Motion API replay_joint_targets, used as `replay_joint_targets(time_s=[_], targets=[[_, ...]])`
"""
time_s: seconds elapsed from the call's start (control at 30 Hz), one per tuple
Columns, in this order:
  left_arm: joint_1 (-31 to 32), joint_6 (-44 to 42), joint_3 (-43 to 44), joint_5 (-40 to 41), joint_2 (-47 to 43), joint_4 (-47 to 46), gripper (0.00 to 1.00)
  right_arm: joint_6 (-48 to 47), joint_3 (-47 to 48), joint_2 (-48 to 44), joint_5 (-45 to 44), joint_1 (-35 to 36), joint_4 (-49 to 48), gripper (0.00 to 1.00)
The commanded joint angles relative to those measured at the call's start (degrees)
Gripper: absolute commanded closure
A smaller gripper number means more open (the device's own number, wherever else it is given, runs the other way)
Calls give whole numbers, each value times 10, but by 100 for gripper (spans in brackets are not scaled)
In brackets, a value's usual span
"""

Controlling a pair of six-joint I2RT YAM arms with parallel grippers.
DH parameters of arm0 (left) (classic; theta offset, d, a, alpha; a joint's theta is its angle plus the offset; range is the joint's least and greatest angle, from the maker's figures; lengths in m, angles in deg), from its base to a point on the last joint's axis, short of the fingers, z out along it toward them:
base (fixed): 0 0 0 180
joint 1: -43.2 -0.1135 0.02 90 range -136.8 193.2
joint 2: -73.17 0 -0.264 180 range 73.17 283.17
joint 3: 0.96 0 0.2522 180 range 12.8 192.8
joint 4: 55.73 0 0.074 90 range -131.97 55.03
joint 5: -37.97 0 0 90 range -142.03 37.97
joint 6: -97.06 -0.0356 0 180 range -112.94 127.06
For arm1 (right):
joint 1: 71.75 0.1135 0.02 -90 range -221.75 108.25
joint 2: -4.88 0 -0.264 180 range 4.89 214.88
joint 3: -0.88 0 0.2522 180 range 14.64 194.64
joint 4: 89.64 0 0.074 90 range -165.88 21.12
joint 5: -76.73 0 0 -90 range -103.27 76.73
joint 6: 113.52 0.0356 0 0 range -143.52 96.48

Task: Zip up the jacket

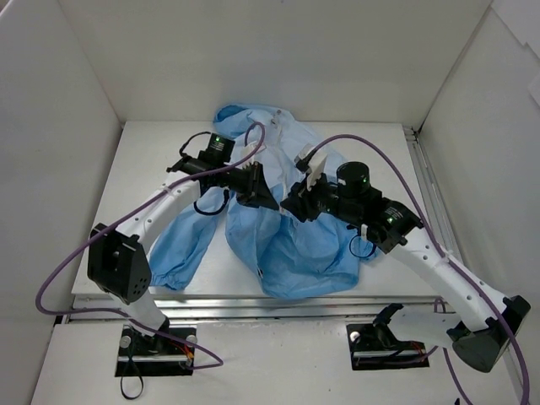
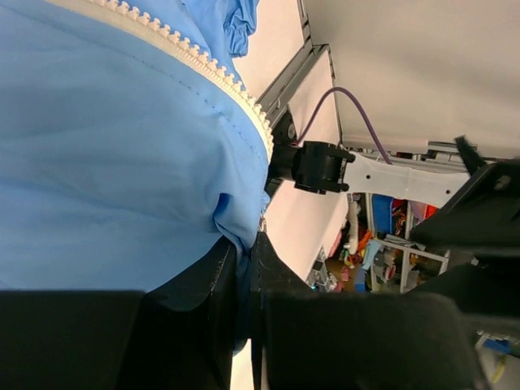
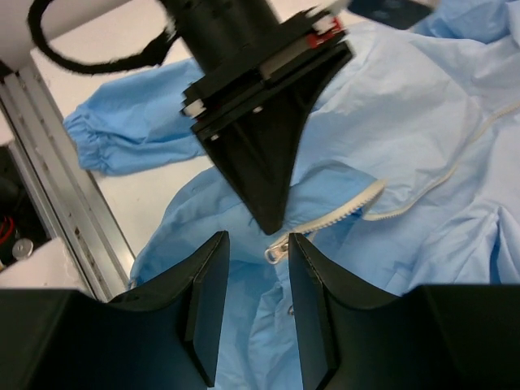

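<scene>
As the top view stands, the jacket (image 1: 291,249) lies crumpled on the middle of the table (image 1: 143,160). It is light blue, with a bunched part, seemingly the hood (image 1: 245,118), toward 12 o'clock and one sleeve (image 1: 190,243) trailing toward 7 o'clock. Both arms meet over the front of the garment, near the table's centre.

Left gripper (image 1: 256,187): comes in from 9 o'clock, tips pointing toward 3. In its own wrist view I see the jaws closed tight on a fold of the blue cloth, pinched at the edge of the front opening. The cloth spreads out from the pinch. The white zipper (image 2: 203,65) runs from 11 o'clock down toward the middle of that view and ends just above the pinch.

Right gripper (image 1: 301,205): comes in from 4 o'clock, tips facing the left one and close to it. In its wrist view the jaws stand partly apart with nothing between them. The slider (image 3: 276,250) sits just beyond the gap, at 12 o'clock from the tips, at the low end of a curved run of teeth. The left gripper's black wedge points down at the slider, its tip just beside it. I cannot tell whether either right finger touches the cloth.

The gathered cuff (image 3: 85,138) is at 10 o'clock in the right wrist view, lying on the table well apart from both grippers.
</scene>
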Motion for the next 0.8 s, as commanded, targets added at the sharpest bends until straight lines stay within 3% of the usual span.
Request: replay_joint_targets(time_s=[0.0, 0.4, 0.77], targets=[[-5, 22, 43, -34, -14, -1, 100, -44, -11, -2, 3, 24, -36, 67], [-5, 32, 60, -53, -4, 11, 100, -79, -45, 5, -79, 46, -37, 68], [-5, 31, 50, -54, -6, 8, 100, -86, -54, 13, -66, 49, -36, 68]])
